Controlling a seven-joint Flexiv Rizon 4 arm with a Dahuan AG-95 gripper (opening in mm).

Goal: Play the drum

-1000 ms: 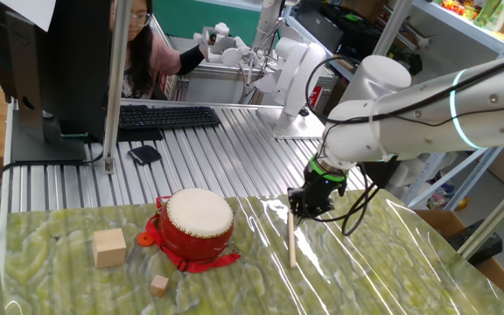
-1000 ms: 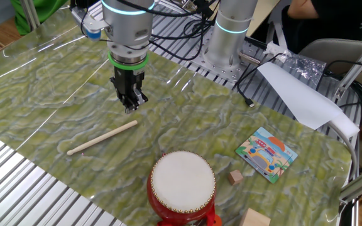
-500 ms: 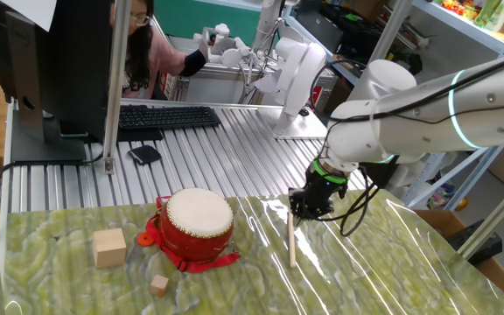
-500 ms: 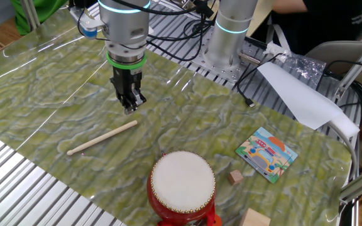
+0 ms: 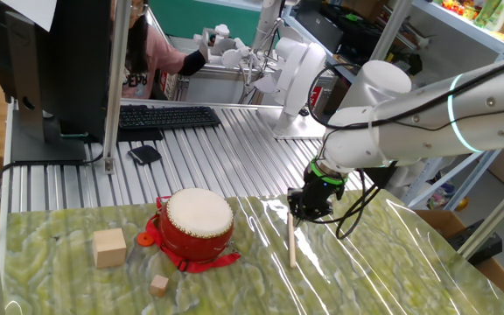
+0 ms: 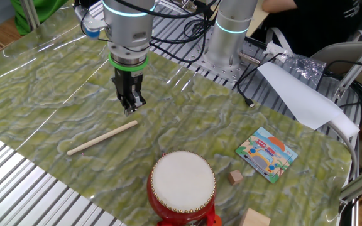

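— What has changed in the last second?

— Little. My two-finger black gripper (image 6: 129, 108) still hangs over the green marbled mat (image 6: 55, 94), pointing straight down; the wrist has barely moved, so the fingers face much the same way as a second ago. They stay pressed together, with nothing between them.

— And left to right in that view?

— The thin pale wooden stick (image 6: 102, 137) lies flat on the mat, just below and beside my fingertips, not touching them. Further right stands the small round red toy drum with the cream-white head (image 6: 182, 186), well apart from me. Beyond it sit a small plain wooden cube (image 6: 234, 177) and a colourful picture card (image 6: 268, 154).

— What does that mean for playing?

— I judge I'm lining up with the stick. I must open before I can pick it up; the drum is untouched.
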